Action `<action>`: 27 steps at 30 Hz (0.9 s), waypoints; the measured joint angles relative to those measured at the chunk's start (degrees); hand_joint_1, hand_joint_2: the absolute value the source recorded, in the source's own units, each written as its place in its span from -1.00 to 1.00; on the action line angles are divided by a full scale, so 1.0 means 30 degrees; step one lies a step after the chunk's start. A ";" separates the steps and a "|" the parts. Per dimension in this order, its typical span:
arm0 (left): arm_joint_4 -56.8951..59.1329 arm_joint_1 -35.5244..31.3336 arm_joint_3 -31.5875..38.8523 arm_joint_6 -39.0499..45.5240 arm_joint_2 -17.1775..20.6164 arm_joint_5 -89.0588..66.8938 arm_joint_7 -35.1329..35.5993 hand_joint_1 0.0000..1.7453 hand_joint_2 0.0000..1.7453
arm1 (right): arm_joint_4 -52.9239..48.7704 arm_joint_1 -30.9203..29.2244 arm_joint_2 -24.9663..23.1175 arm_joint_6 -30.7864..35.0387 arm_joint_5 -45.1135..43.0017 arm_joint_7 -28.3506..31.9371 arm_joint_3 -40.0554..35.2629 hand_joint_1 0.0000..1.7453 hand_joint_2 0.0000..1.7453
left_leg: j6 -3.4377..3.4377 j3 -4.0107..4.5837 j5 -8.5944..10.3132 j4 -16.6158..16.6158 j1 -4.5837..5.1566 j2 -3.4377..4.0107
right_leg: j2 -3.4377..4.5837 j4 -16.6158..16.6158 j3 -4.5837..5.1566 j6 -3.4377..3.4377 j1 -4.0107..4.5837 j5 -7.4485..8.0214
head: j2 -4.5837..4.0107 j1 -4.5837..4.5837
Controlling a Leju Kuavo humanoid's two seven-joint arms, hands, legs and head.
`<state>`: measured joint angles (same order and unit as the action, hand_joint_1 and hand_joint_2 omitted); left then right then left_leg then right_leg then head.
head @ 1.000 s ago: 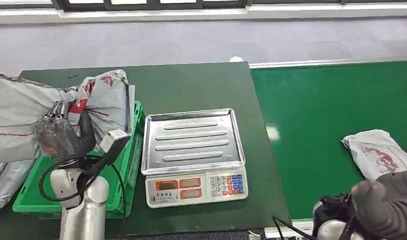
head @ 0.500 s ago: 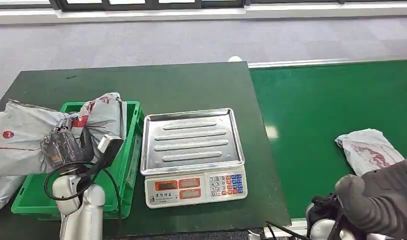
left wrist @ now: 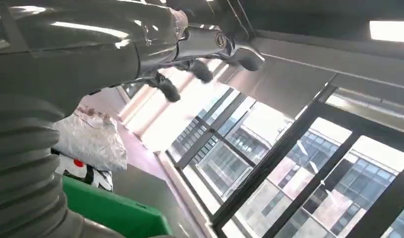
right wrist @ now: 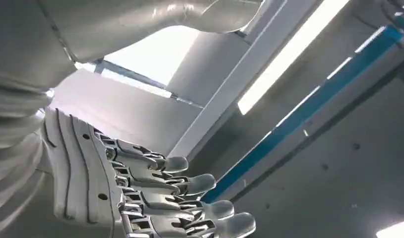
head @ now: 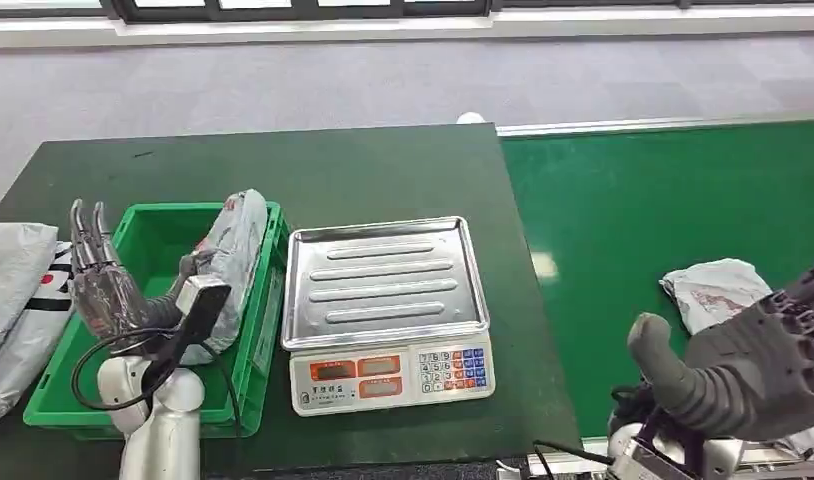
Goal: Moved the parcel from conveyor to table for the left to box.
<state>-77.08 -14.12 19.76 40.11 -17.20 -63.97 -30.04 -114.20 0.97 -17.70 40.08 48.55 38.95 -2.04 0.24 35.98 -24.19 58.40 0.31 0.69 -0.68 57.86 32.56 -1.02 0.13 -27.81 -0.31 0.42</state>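
1. The dark green table (head: 383,160) is lying to the robot's left, its right edge butting against the green conveyor (head: 663,220), whose belt is stretching bare between that edge and the parcel (head: 718,290).
2. A weighing scale (head: 388,310) with a steel tray is sitting at the middle of the table, just beside the green crate (head: 148,240), which is standing near the table's left front.
3. A grey bagged parcel in the crate (head: 231,260) is leaning against the crate's right wall, and more grey bags (head: 18,300) are lying off the crate's left side (one is also showing beyond the crate's rim in the left wrist view).
4. The parcel on the conveyor, a crumpled grey bag with red print, is lying near the belt's front right; the right hand (head: 753,365) is hovering just in front of it, partly covering its near end, though I cannot tell whether they are touching.
5. The right hand is holding nothing, thumb sticking out toward the table and the other fingers (right wrist: 190,186) lying stretched side by side.
6. The left hand (head: 103,285) is standing raised over the crate's left part, fingers pointing upward and spread, gripping nothing and its thumb reaching the bag in the crate.
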 measured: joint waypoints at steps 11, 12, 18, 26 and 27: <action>-0.3440 0.0530 0.0451 0.0022 -0.0007 0.5535 -0.2676 -1.00 1.00 | 0.5781 -0.0385 -0.0029 -0.0007 0.9171 -0.5772 0.3187 -1.00 1.00 | -0.0002 0.0016 0.0003 -0.0001 0.0001 -0.0122 | -0.0093 0.0000 -0.0034 0.0014 0.0003 -0.0016 | 0.0000 -0.0001; -0.3631 0.0570 0.0503 0.0022 -0.0007 0.5549 -0.2691 -1.00 1.00 | 0.6024 -0.0412 -0.0029 -0.0007 0.9200 -0.5780 0.3312 -1.00 1.00 | -0.0002 0.0016 0.0003 -0.0001 0.0001 -0.0122 | -0.0092 0.0000 -0.0032 0.0013 0.0002 -0.0018 | 0.0000 -0.0001; -0.4378 0.0722 0.0707 0.0015 -0.0007 0.6520 -0.3025 -1.00 1.00 | 0.6844 -0.0520 -0.0036 0.0001 1.0222 -0.6707 0.3827 -1.00 1.00 | 0.0000 0.0026 0.0001 -0.0003 -0.0001 -0.0127 | -0.0089 0.0000 -0.0029 0.0008 0.0007 -0.0026 | 0.0000 -0.0001; -0.7158 0.1467 0.0211 0.0015 0.0066 0.9208 -0.3398 -1.00 1.00 | 1.0892 -0.2574 0.1197 0.0015 1.3674 -1.3171 0.7422 -1.00 1.00 | -0.0020 0.0026 0.0013 0.0005 0.0013 -0.0188 | -0.0166 -0.0001 -0.0051 0.0048 -0.0005 -0.0033 | 0.0000 -0.0001; -0.7512 0.1546 0.0189 0.0015 0.0080 0.9483 -0.3391 -1.00 1.00 | 1.1637 -0.2686 0.1746 0.0016 1.3710 -1.4380 0.7652 -1.00 1.00 | -0.0024 0.0029 0.0015 0.0008 0.0024 -0.0189 | -0.0165 -0.0001 -0.0048 0.0060 -0.0006 -0.0026 | 0.0000 -0.0001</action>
<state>-99.62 -9.48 20.33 40.15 -16.96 -35.52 -40.22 -79.29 -7.08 -12.47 40.13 89.68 -4.18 20.91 0.17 36.07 -24.15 58.43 0.38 0.12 -1.18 57.86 32.42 -0.84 0.11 -27.88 -0.31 0.42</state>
